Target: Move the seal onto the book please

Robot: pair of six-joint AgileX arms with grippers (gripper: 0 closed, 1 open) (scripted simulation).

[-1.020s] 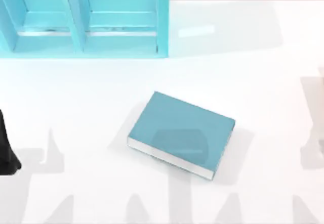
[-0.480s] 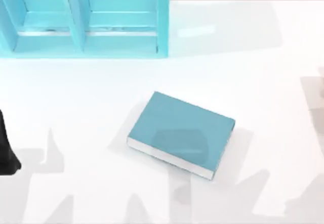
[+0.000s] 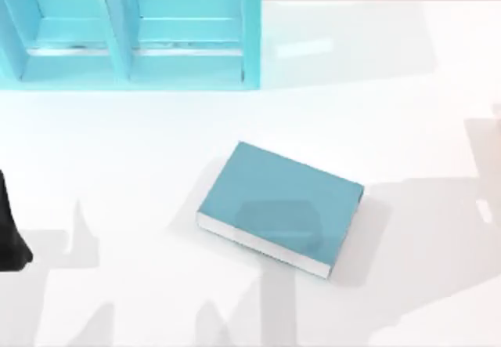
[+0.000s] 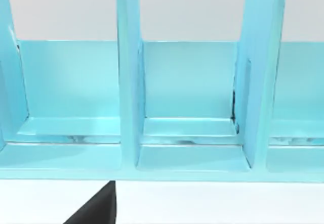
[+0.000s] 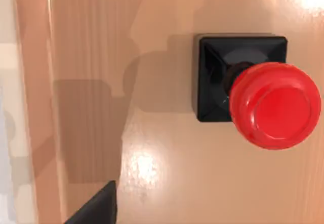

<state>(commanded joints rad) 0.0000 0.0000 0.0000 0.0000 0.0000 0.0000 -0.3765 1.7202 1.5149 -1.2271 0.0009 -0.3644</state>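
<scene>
The book (image 3: 279, 206) lies flat and skewed in the middle of the white table, teal cover up, white page edges facing the front. The seal (image 5: 253, 92), a black square base with a glossy red knob, stands upright on a glossy wooden surface (image 5: 167, 173). The right wrist view looks straight down on it. A black part of my right gripper (image 5: 96, 206) shows off to one side of the seal, not touching it. My left arm (image 3: 9, 237) is parked at the table's left edge, and a bit of my left gripper (image 4: 96, 209) shows in the left wrist view.
A turquoise shelf unit (image 3: 125, 30) with open compartments stands at the back left, and the left wrist view faces it (image 4: 187, 107). White tabletop surrounds the book on all sides. The wooden surface ends at an edge (image 5: 30, 107) some way from the seal.
The arm shadows over the table's front and right side have shifted. The book and the left arm stay where they were.
</scene>
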